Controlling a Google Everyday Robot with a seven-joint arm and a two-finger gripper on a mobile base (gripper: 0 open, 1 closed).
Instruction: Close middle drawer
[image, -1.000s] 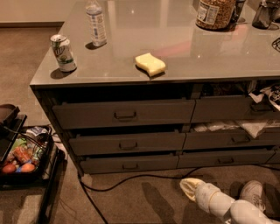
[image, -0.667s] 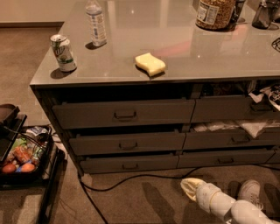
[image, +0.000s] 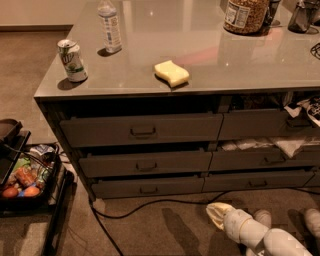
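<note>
The middle drawer (image: 146, 163) is in the left column of the grey counter, between a taller drawer (image: 142, 129) above and a slimmer one (image: 147, 187) below. It stands a little way out, with a dark gap above its front and a small metal pull at its centre. My gripper (image: 218, 214) is low at the bottom right, on a white arm, well above the carpet. It is below and to the right of the middle drawer and apart from it.
On the countertop (image: 210, 55) are a can (image: 72, 60), a water bottle (image: 110, 25), a yellow sponge (image: 171, 73) and a jar (image: 245, 15). The right-hand drawers (image: 280, 150) have things sticking out. A black cable (image: 150, 202) lies on the floor. A snack cart (image: 25, 180) stands at the left.
</note>
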